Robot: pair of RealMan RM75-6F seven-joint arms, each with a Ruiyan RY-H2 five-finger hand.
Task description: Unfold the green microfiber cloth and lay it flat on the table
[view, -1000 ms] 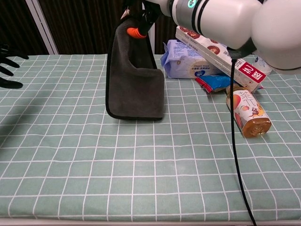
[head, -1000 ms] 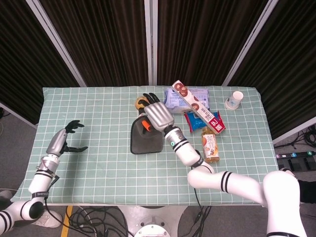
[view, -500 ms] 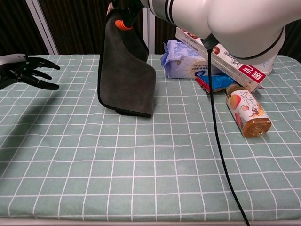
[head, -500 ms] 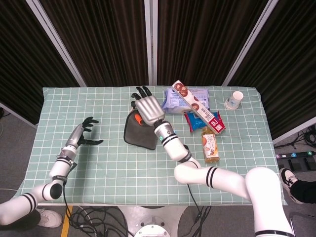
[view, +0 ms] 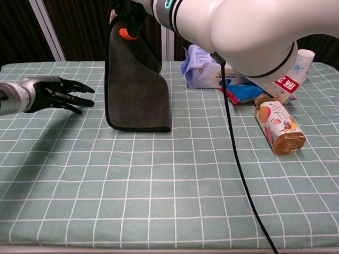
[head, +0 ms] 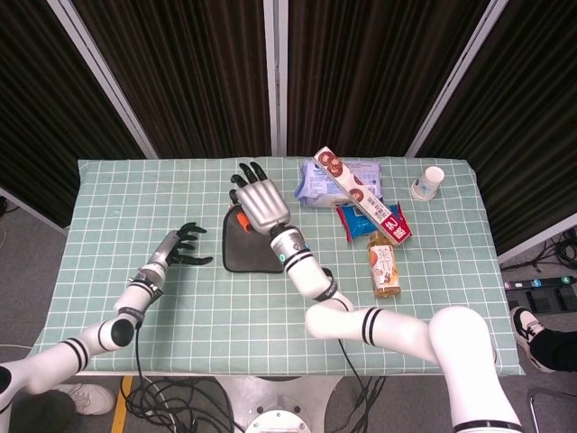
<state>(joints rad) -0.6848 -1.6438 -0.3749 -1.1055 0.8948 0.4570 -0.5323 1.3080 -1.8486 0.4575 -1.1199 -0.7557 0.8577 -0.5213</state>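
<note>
The dark grey-green cloth hangs folded from my right hand, its lower edge touching the table. From above, the cloth shows just below the hand. My right hand pinches the cloth's top edge at the upper border of the chest view, with an orange fingertip showing. My left hand hovers just left of the cloth with its fingers spread and nothing in it. In the chest view the left hand points toward the cloth's left edge, a short gap away.
On the right side of the table lie a blue wipes pack, a long biscuit box, a blue snack packet and a drink bottle on its side. A paper cup stands at the far right.
My right hand has carried the hanging cloth leftward. My left hand has moved right across the table, closing most of the gap to the cloth.
</note>
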